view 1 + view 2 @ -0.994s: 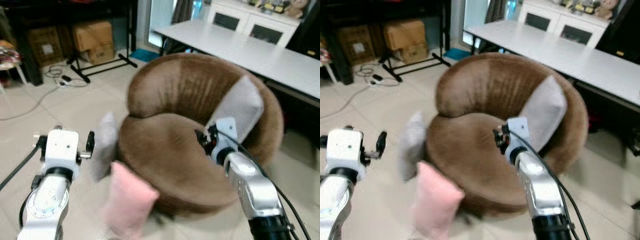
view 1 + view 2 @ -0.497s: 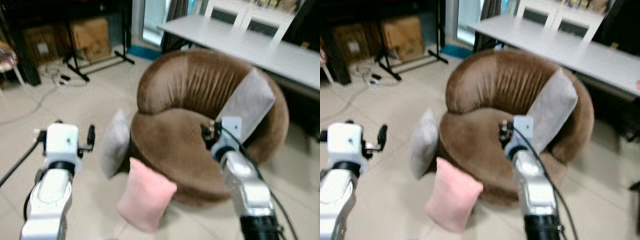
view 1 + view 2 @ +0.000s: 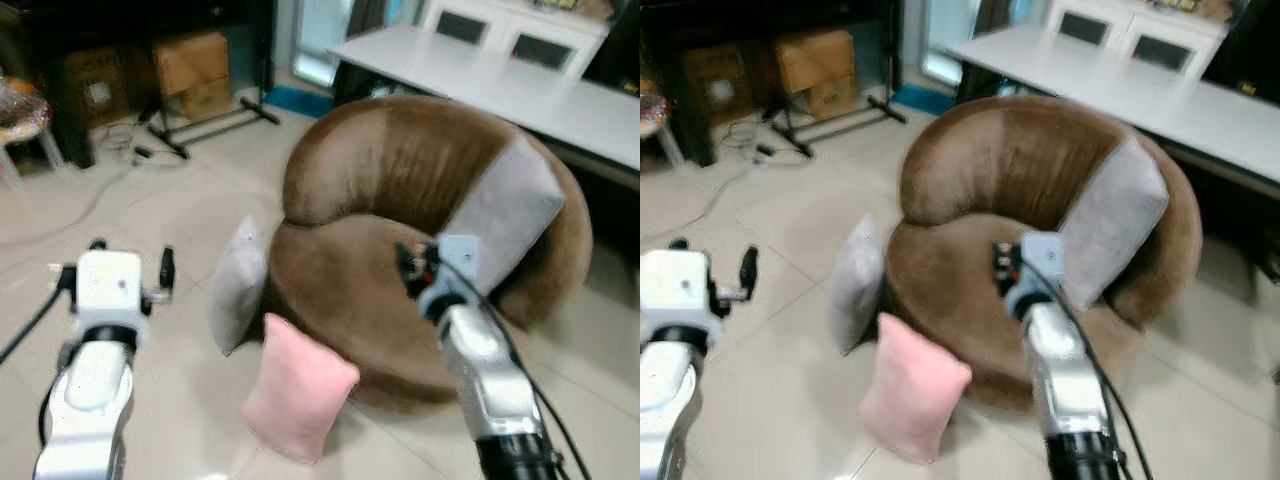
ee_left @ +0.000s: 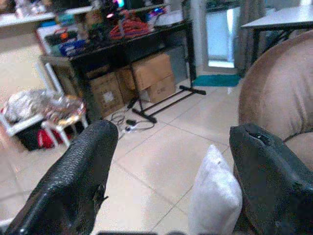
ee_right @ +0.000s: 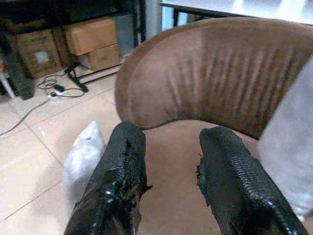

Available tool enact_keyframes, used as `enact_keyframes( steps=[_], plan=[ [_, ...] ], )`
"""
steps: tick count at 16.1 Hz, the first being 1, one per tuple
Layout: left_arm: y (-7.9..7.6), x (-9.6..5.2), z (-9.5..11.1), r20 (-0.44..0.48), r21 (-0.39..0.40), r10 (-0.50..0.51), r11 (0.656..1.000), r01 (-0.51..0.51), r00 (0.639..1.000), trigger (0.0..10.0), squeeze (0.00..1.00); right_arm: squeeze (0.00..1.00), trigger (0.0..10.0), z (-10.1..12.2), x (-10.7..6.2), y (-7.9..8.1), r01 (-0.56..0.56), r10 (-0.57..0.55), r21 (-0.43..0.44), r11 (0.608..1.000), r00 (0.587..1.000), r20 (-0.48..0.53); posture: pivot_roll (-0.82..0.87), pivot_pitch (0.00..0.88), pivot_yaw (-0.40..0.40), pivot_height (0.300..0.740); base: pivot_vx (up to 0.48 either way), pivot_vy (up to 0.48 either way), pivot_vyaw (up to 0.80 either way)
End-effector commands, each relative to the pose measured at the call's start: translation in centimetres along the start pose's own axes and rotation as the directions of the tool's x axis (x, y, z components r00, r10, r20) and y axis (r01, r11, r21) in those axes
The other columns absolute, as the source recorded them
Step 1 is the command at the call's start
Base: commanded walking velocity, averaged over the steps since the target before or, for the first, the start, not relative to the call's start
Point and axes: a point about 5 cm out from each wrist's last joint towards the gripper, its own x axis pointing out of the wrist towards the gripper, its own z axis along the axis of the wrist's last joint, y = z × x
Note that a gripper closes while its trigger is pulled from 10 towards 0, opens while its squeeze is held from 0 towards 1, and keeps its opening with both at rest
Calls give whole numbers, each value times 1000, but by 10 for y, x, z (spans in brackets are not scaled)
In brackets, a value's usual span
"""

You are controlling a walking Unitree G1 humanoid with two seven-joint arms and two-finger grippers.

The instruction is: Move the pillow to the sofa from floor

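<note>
Round brown sofa (image 3: pixel 400 200) holds one grey cushion (image 3: pixel 505 215) against its backrest. On the floor, grey pillow (image 3: pixel 240 285) leans on the sofa's front; pink pillow (image 3: pixel 298 390) stands just beside. Left gripper (image 4: pixel 166 161) released, empty, above floor. Right gripper (image 5: pixel 168 161) released, empty, over seat.

Tiled floor (image 3: pixel 180 215), white table (image 3: pixel 520 85), cardboard boxes (image 3: pixel 195 70)

Pink pillow (image 3: pixel 297 402) upright on floor, leaning against brown sofa (image 3: pixel 400 200) front.
</note>
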Motion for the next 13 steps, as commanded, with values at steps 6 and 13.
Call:
enact_keyframes(
  steps=[6, 13],
  plan=[
    [-6, 0, 2, 22, -14, -41, 999, 42, 999, 10000, 0, 0, 10000, 0, 5, -3, -50, 50, -2, 999, 999, 9, 81, 0, -117, 740, 404, 0, -133],
    [-10, -3, 0, 14, -5, -62, 998, 62, 998, 10000, 0, 0, 10000, -4, 3, -9, -32, 31, -22, 999, 999, -19, 88, 0, -126, 740, 403, 0, 457]
  ],
)
